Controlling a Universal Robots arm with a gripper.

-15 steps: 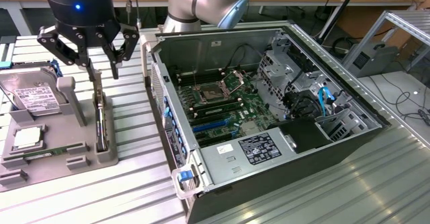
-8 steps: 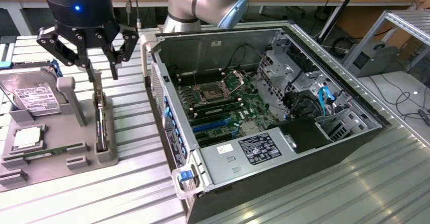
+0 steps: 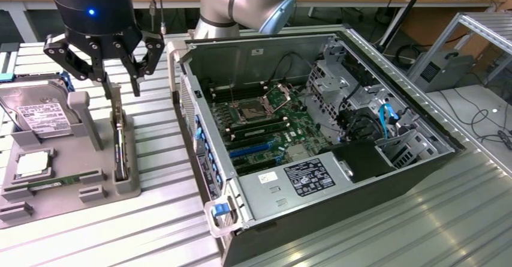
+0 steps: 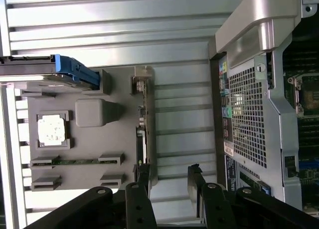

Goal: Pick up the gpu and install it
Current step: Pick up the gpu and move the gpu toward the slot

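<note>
The gpu (image 3: 121, 144) is a thin dark card standing on edge in a slot along the side of the grey holder tray (image 3: 76, 192) nearest the computer. Its silver bracket (image 3: 119, 108) is at the far end. My gripper (image 3: 119, 82) hangs open above the nearer half of the card, touching nothing. In the wrist view the gpu (image 4: 141, 136) runs along the tray's edge. My gripper (image 4: 168, 173) is open there, one fingertip (image 4: 142, 174) in line with the card, the other over the bare table. The open computer case (image 3: 320, 117) lies at the exterior view's right, its motherboard exposed.
The tray (image 4: 89, 144) also holds a silver hard drive (image 3: 36, 114), a square processor (image 3: 32, 164) and a green memory stick (image 3: 48, 186). A strip of ribbed metal table (image 3: 160, 177) separates tray and case. Blue expansion slots (image 3: 252, 147) show on the motherboard.
</note>
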